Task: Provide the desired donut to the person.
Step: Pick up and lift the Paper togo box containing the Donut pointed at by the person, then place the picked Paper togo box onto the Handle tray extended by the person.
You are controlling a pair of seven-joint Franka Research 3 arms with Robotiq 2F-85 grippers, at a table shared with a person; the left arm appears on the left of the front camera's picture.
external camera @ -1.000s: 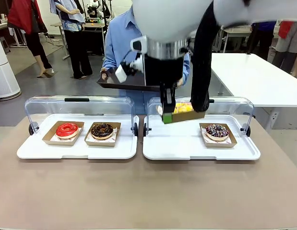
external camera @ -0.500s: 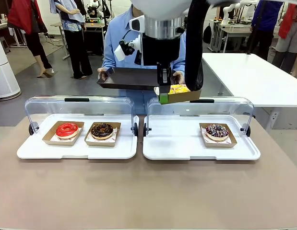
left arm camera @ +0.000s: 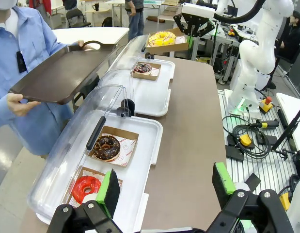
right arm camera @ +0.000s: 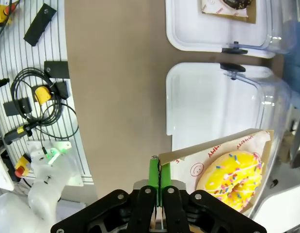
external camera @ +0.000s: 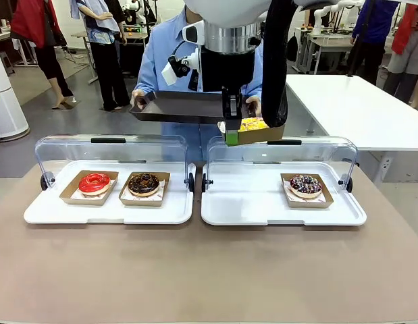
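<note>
Right gripper point(external camera: 230, 133): jaws closed narrow on the rim of a cardboard tray point(external camera: 261, 136) that carries the yellow donut point(external camera: 252, 124), held in the air clear of the table point(external camera: 209, 270). In the right wrist view the green pads pinch the card edge, and the sprinkled donut lies at 4 o'clock from the grip. In the front view the load hangs at 12 o'clock above the right display case point(external camera: 263, 214), over its raised clear lid. The person point(external camera: 165, 61) stands at the far side holding a dark serving tray point(external camera: 181, 108) level in both hands. That tray lies at 9 o'clock from the yellow donut, just beside it; contact between card and serving tray cannot be confirmed. Left gripper point(left arm camera: 165, 187): jaws wide apart, nothing between the pads, held out to the left of the left display case point(external camera: 107, 214). In that case a red donut point(external camera: 94, 181) sits at 9 o'clock from a chocolate donut point(external camera: 143, 183), each in its own card tray, near but apart. A dark sprinkled donut point(external camera: 305, 183) occupies the 3 o'clock end of the right display case; the rest of that case floor is bare white.
</note>
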